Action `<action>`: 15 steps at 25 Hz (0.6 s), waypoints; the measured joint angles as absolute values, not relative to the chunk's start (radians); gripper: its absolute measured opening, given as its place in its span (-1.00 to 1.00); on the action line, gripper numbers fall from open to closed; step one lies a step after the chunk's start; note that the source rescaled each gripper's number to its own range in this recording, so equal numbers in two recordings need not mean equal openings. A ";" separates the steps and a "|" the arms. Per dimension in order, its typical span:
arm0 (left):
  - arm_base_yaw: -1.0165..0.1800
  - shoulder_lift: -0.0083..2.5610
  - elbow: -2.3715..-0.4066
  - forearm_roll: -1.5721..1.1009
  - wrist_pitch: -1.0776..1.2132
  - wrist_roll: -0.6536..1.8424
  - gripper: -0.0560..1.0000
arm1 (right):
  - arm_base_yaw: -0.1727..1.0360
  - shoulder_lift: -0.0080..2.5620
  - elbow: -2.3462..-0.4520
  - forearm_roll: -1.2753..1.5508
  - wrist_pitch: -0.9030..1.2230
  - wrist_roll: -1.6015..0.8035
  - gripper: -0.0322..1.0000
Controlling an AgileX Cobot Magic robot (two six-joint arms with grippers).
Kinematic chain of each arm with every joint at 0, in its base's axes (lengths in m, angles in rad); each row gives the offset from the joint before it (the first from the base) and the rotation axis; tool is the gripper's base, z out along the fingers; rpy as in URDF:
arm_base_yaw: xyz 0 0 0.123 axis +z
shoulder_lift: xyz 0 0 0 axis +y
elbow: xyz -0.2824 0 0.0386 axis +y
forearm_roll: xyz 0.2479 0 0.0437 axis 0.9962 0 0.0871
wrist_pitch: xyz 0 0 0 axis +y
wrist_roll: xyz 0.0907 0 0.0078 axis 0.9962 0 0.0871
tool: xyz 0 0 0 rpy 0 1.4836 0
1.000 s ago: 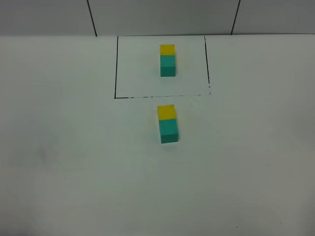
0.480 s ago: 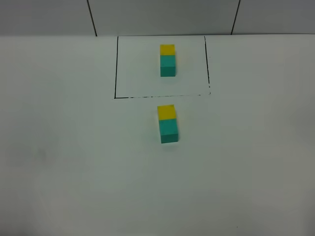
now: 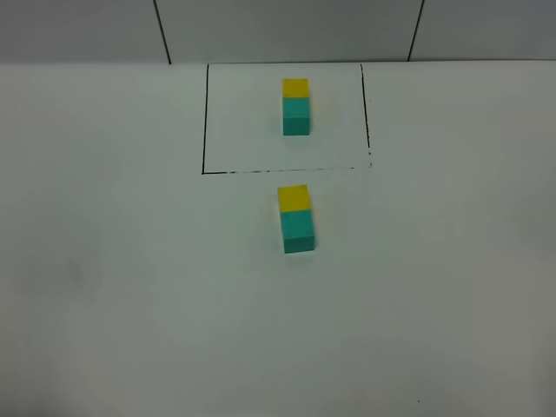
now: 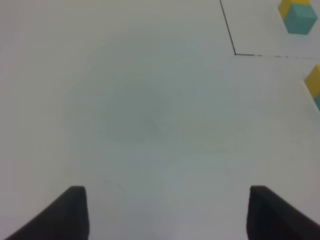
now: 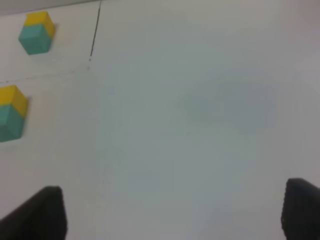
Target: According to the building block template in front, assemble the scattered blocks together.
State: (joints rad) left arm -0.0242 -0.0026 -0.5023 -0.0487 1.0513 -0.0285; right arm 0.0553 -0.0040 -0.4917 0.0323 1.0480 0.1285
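Observation:
The building block template (image 3: 295, 106), a yellow cube joined to a teal cube, stands inside the thin black outline (image 3: 205, 122) at the far middle of the table. Just in front of the outline the loose yellow cube (image 3: 294, 197) and the loose teal cube (image 3: 298, 231) sit touching in one line, yellow on the far side. Neither arm shows in the exterior high view. My left gripper (image 4: 167, 215) is open and empty, with the loose yellow cube (image 4: 314, 80) far off to one side. My right gripper (image 5: 175, 215) is open and empty, well away from the joined pair (image 5: 11, 112).
The white table (image 3: 130, 287) spreads around the blocks. A grey wall with dark seams (image 3: 161, 30) runs along its far edge. The template also shows in the left wrist view (image 4: 298, 15) and in the right wrist view (image 5: 36, 32).

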 joint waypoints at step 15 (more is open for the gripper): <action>-0.024 -0.003 -0.502 -0.049 1.051 -0.028 -0.11 | 0.055 -0.004 -0.492 0.059 1.048 0.098 0.43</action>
State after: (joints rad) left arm -0.0242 -0.0026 -0.5023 -0.0487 1.0513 -0.0275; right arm 0.0553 -0.0040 -0.4917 0.0594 1.0480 0.0978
